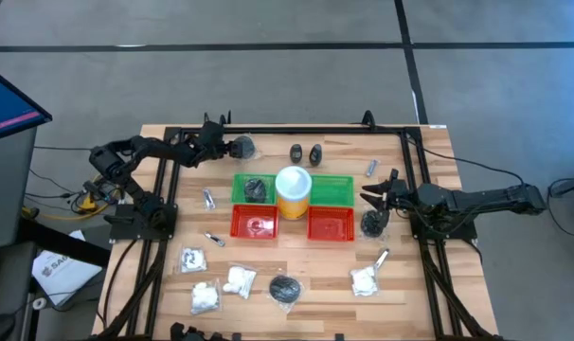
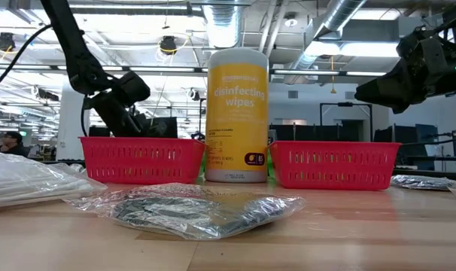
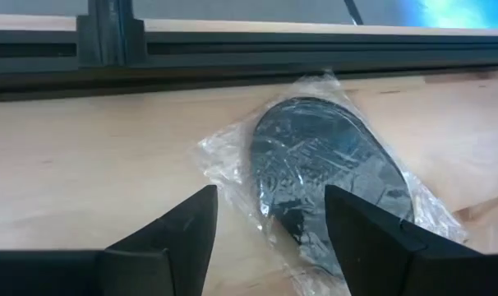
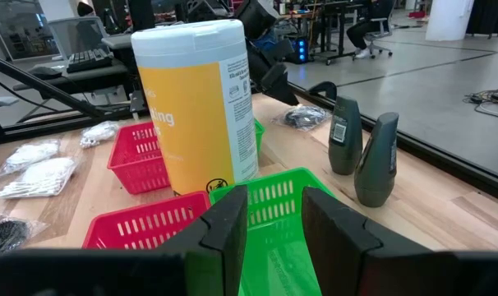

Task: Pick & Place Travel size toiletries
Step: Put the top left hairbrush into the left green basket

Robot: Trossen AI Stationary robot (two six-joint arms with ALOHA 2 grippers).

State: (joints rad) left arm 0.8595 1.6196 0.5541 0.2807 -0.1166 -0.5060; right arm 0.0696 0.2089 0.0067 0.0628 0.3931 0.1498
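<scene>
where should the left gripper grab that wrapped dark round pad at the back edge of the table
The wrapped dark pad lies flat on the table, so come from above. The left gripper is open beside it; straddling the disc's near edge, plastic wrap included, looks best. The wrap's loose corners would probably slip.

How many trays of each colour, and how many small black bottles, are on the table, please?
Red trays: 2
Green trays: 2
Black bottles: 2
Total: 6
</scene>
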